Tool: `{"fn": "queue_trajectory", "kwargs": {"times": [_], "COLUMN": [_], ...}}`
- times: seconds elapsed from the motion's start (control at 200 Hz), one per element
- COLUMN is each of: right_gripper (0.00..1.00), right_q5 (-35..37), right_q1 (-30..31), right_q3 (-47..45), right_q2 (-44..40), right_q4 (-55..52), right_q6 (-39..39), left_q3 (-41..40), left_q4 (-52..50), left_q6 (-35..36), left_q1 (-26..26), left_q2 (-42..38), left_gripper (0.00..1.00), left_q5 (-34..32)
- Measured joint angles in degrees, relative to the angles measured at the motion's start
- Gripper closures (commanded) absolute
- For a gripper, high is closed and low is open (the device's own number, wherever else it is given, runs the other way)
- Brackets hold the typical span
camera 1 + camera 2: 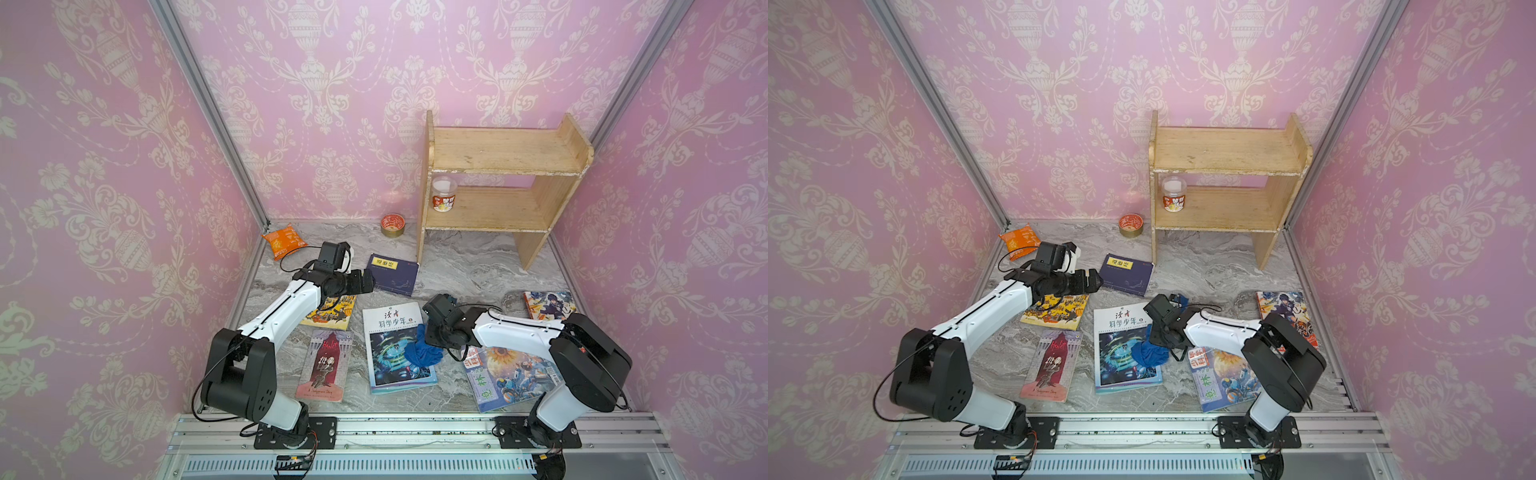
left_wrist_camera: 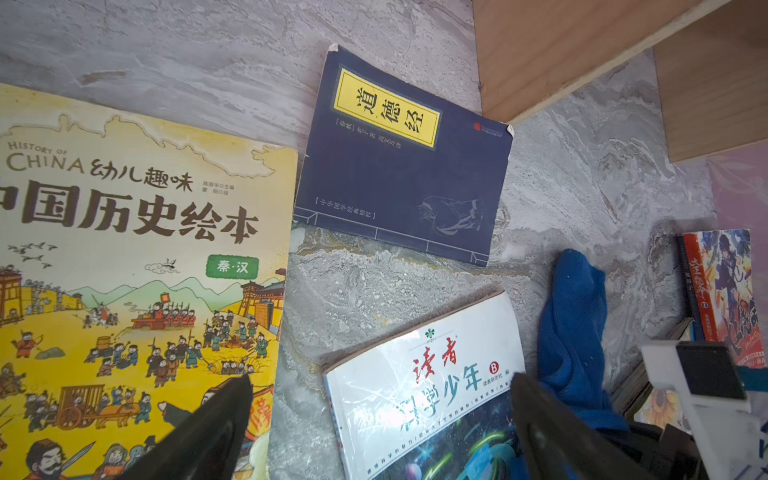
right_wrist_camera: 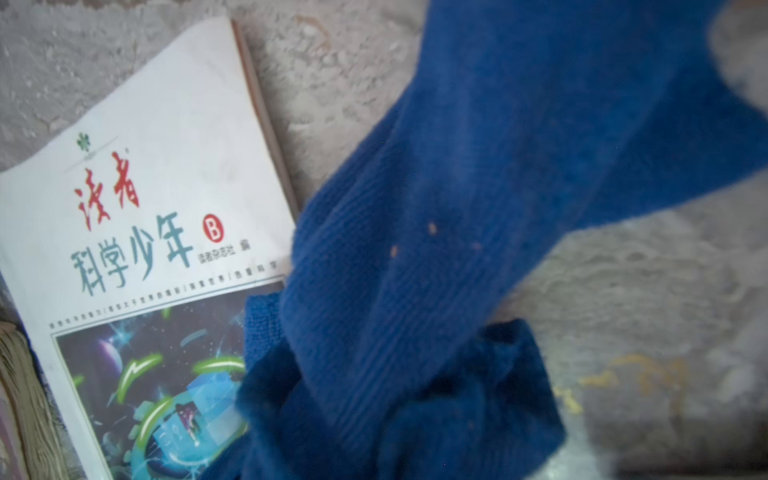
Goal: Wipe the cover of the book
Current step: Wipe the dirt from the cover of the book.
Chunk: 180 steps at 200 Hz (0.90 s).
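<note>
Two arms, one blue cloth at the book's right margin

Farthest left, the left tool hangs wide open over the yellow picture book, whose cover reads "History of China" with a green "秦·汉" tag. Nearer the front edge of the desk lies a pink "Hamlet"; toward the back sits a navy volume labelled "道德经". The book to be wiped, titled "读者 科学少年" with a red circled B, lies flat near the middle of the front edge. The blue cloth is bunched on its right margin, pinched in the narrow right tool.

To my eye the cloth touches only a small part of the cover. The stroke should therefore run leftward across the picture, pressing lightly and evenly so the cloth spreads rather than drags as a knot. The thin book may slide, and the free left tool could steady a corner.
</note>
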Motion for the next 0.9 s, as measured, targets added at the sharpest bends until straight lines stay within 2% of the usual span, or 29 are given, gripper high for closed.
{"fn": "queue_trajectory", "kwargs": {"times": [0.13,0.22,0.355,0.535,0.741,0.901], "right_gripper": [1.00,1.00,1.00,1.00,1.00,1.00], "right_q5": [3.3,4.1,3.0,2.6,1.2,-0.4], "right_q1": [7.4,9.9,8.8,4.1,1.7,1.6], "right_q3": [11.7,15.4,10.6,2.6,-1.2,-1.3], "right_q2": [8.9,11.7,8.8,2.4,-0.9,-1.0], "right_q4": [-6.3,-7.1,-2.9,-1.2,0.5,0.9], "right_q6": [-0.4,-0.4,0.2,0.3,0.3,0.2], "left_q3": [-0.3,-0.5,-3.3,-13.7,-27.1,-32.1], "left_q4": [0.0,-0.5,-0.7,-0.9,-1.5,-4.0], "left_q6": [-0.4,-2.7,-7.6,-12.3,-17.0,-20.0], "left_q1": [0.0,0.0,-1.4,-6.3,-8.6,-10.9], "left_q2": [0.0,0.0,-2.5,-12.7,-21.0,-26.1], "left_gripper": [0.01,0.01,0.01,0.01,0.01,0.01], "left_q5": [0.3,2.1,4.3,4.2,-0.5,-5.5]}}
